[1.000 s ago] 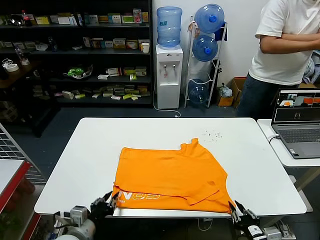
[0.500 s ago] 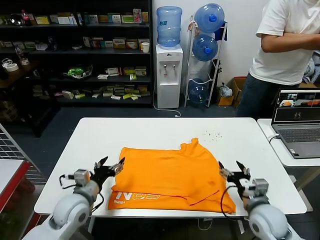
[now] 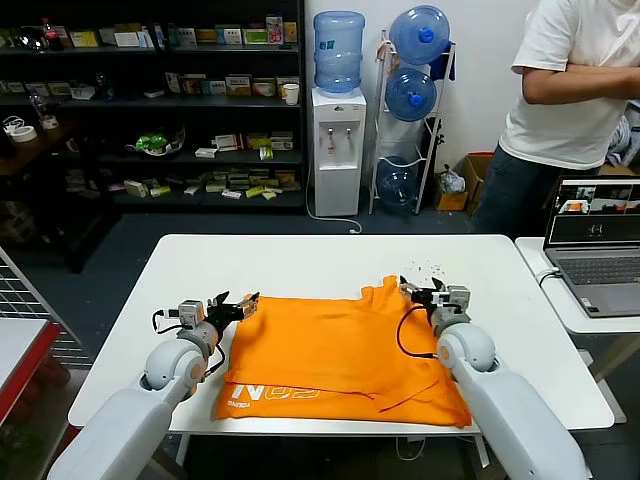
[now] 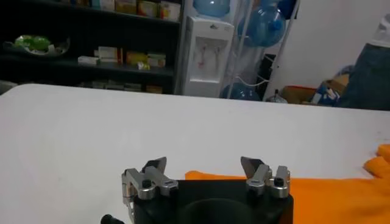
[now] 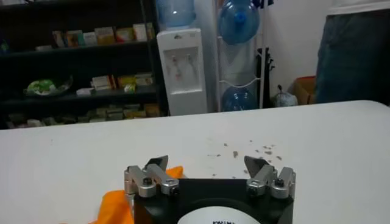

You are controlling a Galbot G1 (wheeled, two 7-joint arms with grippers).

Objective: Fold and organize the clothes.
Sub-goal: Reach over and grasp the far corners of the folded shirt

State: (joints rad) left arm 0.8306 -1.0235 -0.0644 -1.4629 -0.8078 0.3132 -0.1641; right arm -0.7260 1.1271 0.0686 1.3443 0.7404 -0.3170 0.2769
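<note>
An orange T-shirt (image 3: 335,355) lies flat on a white table (image 3: 150,330). The left gripper (image 3: 240,305) and right gripper (image 3: 418,290), both spread empty, sit at its far corners. Soft, light cloth; probably best pinched at corners.

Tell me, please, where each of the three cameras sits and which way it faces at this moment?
Head view: on the robot's head, looking forward and down at the white table and orange T-shirt; both arms show, with the left gripper and right gripper at the shirt's far corners.
Left wrist view: on the left arm, looking across the table over its open gripper.
Right wrist view: on the right arm, looking over its open gripper.
All three share the water dispenser.
</note>
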